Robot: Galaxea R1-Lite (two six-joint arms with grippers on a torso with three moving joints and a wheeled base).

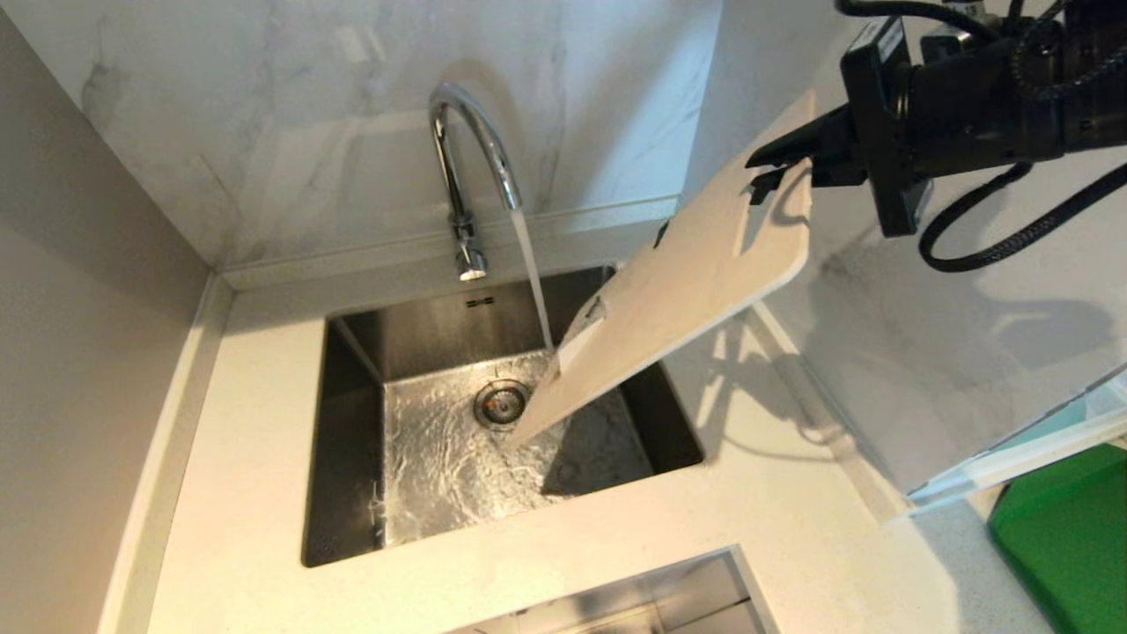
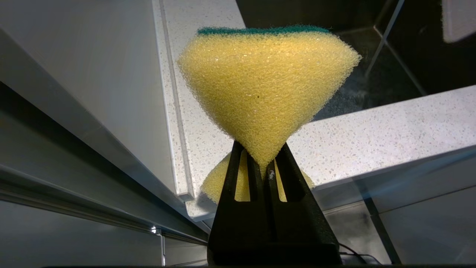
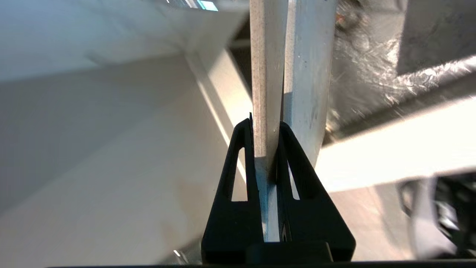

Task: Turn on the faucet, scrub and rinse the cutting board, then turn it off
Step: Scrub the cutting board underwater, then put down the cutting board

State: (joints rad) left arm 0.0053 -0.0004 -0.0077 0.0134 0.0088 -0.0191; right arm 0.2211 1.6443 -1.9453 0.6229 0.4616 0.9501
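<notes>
The right hand (image 1: 764, 167) grips the upper edge of the cutting board (image 1: 687, 282), whose long axis slopes down-left into the sink (image 1: 352, 423), lower end under the faucet (image 1: 467, 158) stream. The left hand (image 2: 264, 163) pinches a sponge (image 2: 267, 82), out of the head view.

Faucet (image 1: 467, 141): polished chrome, mirror-glossy. Sink (image 1: 352, 423): brushed stainless, satin, wet and glinting on the floor. Countertop (image 1: 238, 440): pale speckled stone, smooth. Backsplash (image 1: 290, 114): glossy marble-look panel. Cutting board (image 1: 696, 273): matt beige, fine-grained edge. Sponge (image 2: 266, 85): coarse open-pore yellow foam, green fibrous scouring face. Gripper fingers (image 2: 290, 178): matt black plastic.
</notes>
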